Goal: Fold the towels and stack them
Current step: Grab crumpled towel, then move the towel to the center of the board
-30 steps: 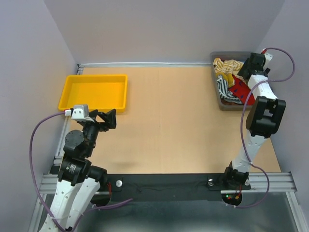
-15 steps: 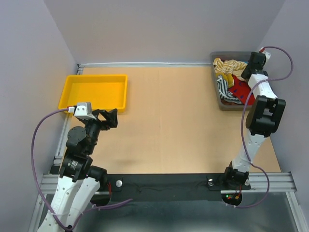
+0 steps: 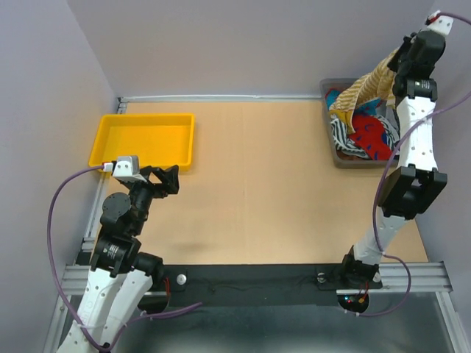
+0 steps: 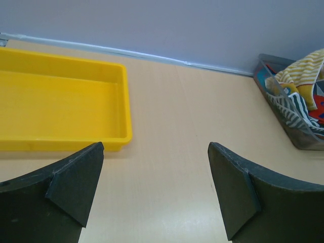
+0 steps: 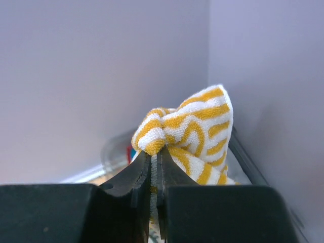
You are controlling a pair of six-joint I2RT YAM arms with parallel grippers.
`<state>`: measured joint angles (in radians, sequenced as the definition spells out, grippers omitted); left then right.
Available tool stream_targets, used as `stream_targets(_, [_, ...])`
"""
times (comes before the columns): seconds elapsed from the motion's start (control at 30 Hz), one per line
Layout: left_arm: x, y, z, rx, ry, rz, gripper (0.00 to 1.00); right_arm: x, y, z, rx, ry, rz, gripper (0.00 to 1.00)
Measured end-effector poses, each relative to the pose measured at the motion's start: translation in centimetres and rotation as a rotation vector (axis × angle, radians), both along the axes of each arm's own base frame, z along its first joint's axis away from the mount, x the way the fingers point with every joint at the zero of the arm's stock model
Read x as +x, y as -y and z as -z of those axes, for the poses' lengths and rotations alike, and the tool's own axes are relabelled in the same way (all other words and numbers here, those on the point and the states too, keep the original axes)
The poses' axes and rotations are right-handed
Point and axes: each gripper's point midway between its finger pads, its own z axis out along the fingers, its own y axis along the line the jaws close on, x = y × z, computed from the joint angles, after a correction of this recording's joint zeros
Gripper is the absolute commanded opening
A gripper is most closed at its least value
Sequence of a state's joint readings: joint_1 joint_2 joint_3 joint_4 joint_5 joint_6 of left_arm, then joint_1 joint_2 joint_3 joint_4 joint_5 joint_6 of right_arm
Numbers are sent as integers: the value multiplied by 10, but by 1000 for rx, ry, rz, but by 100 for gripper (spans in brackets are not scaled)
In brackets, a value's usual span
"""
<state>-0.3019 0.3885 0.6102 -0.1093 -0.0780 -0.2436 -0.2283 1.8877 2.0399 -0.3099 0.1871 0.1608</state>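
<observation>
Soft, even light falls from above, leaving the tan table (image 3: 257,184) bright and free of hard shadows, with only a faint, diffuse patch of shade beside the left arm (image 3: 118,250). The yellow tray (image 3: 143,140) shows vivid, without glare. From the left wrist, the fingers (image 4: 76,187) of the left gripper (image 4: 156,149) loom near-black and slightly soft, and the grey bin (image 4: 296,134) blurs a little at the frame's edge. From the right wrist, the yellow-cream striped towel (image 5: 192,131) is fairly sharp against smooth lavender walls, the bin behind it is smeared out of focus, and the right gripper (image 5: 154,172) is underexposed.
</observation>
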Motion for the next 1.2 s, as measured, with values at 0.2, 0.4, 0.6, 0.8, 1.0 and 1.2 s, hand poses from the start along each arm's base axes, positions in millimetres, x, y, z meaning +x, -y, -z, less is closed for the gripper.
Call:
stream_targets(0.2, [0,0,0,0,0,0,95,6,-51,-126,-10,312,-213,0])
stream_targets(0.4, [0,-1,0,0,0,-3,95,9,-133,-184,10,525,-450,0])
stream_targets(0.6, [0,-1,0,0,0,-3,95,-3,-244,-220,7,715,-722,1])
stream_targets(0.8, [1,-2,0,0,0,-7,95,-48,-309,-235,-1,791,-924,1])
stream_targets(1.0, [-2,-2,-3,-4,12,-6,95,-106,-335,-152,101,573,-1061,1])
stream_targets(1.2, [-7,-3,-10,-18,41,-1,95,-208,-377,14,354,111,-1232,13])
